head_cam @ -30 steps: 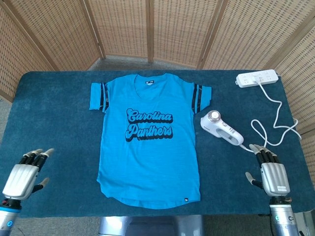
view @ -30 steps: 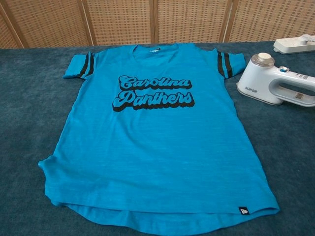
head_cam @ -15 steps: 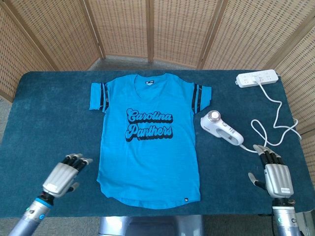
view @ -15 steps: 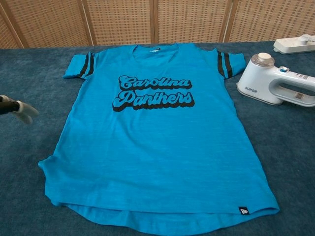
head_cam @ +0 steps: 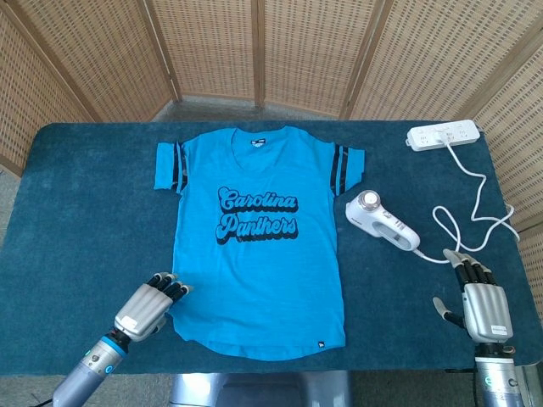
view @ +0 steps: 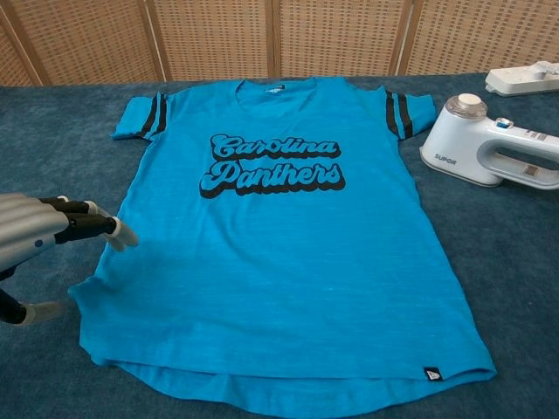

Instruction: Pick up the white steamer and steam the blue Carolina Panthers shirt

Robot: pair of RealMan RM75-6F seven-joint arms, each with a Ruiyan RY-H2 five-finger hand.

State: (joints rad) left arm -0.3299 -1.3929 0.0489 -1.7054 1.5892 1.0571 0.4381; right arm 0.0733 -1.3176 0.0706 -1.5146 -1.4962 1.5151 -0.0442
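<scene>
The blue Carolina Panthers shirt [head_cam: 254, 237] [view: 279, 236] lies flat on the dark blue table cover, lettering up. The white steamer [head_cam: 382, 223] [view: 489, 153] lies on its side just right of the shirt's right sleeve, its cord trailing right. My left hand [head_cam: 153, 305] [view: 52, 229] hovers at the shirt's lower left edge, fingers spread and holding nothing. My right hand [head_cam: 484, 301] stays open near the table's front right corner, below and right of the steamer, apart from it; the chest view does not show it.
A white power strip [head_cam: 443, 135] [view: 524, 78] sits at the back right, its cable [head_cam: 475, 216] looping between the strip and the steamer. The table cover [head_cam: 85, 203] is bordered behind by wicker screens [head_cam: 271, 51].
My left hand has moved right and forward from the table's front left corner to the shirt's lower left hem. My right hand has drifted slightly to the right.
</scene>
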